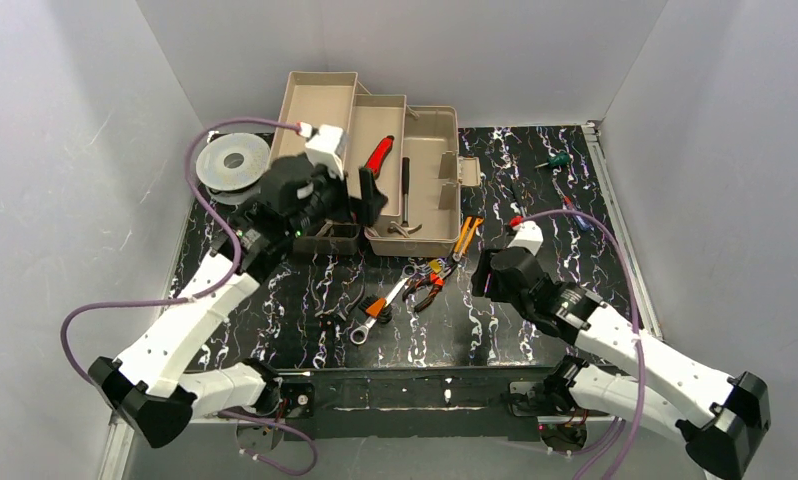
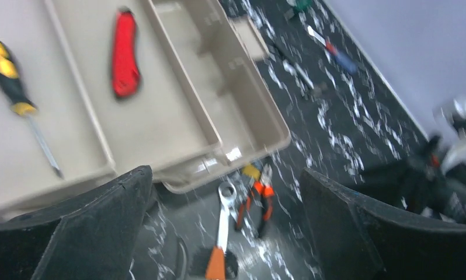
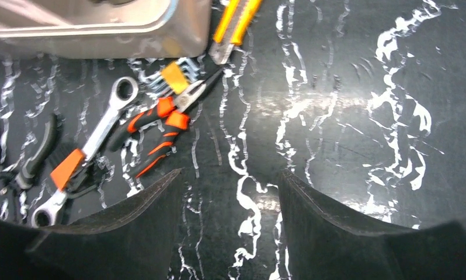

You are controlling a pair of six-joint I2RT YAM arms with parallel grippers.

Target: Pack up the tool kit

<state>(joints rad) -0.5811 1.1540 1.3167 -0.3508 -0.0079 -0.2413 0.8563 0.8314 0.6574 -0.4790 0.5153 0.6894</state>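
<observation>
Top external view: toolbox [image 1: 437,170] open, knife [image 1: 378,153] inside, pliers [image 3: 160,116] and wrench [image 3: 96,140] loose just in front of it. Left gripper [image 2: 225,171] above its tray, right gripper [image 3: 230,172] in front of it, both jaws apart, empty. Likely next: left down onto pliers, closing across handles.

A round grey wire spool [image 1: 233,160] lies at the black marbled table's [image 1: 445,335] far-left corner.
</observation>
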